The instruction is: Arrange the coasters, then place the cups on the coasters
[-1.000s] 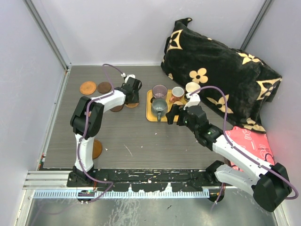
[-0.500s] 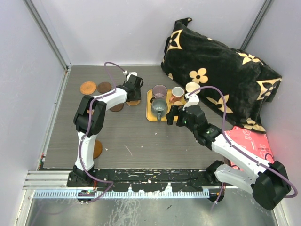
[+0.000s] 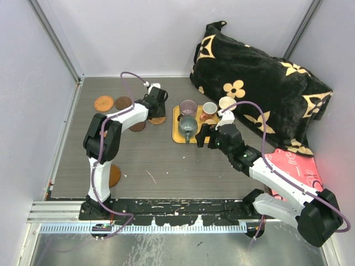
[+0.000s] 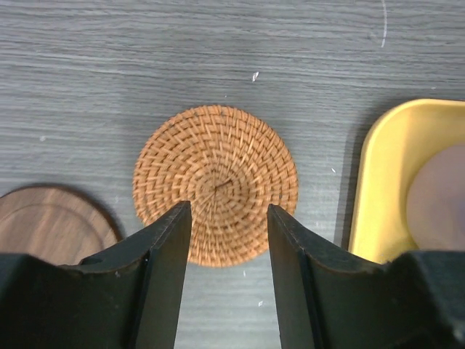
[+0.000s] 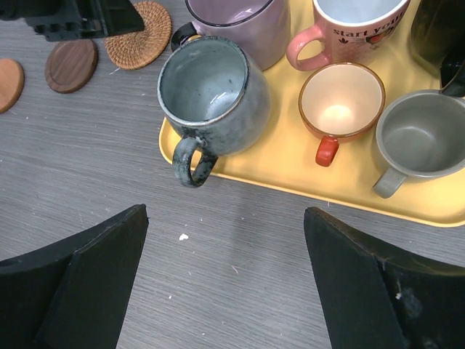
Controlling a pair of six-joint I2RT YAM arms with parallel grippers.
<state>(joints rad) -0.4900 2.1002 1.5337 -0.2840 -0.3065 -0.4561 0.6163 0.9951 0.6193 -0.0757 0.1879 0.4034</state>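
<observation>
**Orange woven-rattan round coaster (image 4: 216,167) under half-spread left claw (image 4: 225,218)**

Jaws partly apart, gripping nothing, hanging over that coaster; contact impossible to tell. Sits flat on the grey wood-grain desk (image 4: 218,43), between a dark brown wooden disc coaster (image 4: 51,222) and the square yellow plastic tray (image 4: 378,167), apart from both. Right claw (image 5: 225,218) wide open and empty above bare desk at the tray's near edge, facing the grey-green mug (image 5: 213,83). Also upright on the tray: a translucent purple mug (image 5: 240,22), a copper-pink lettered cup (image 5: 356,25), a tiny orange cup (image 5: 340,102), a tiny grey cup (image 5: 425,138). Black cup (image 3: 226,102) by the tray's far right corner. Two more brown disc coasters (image 3: 104,103) side by side far left.
</observation>
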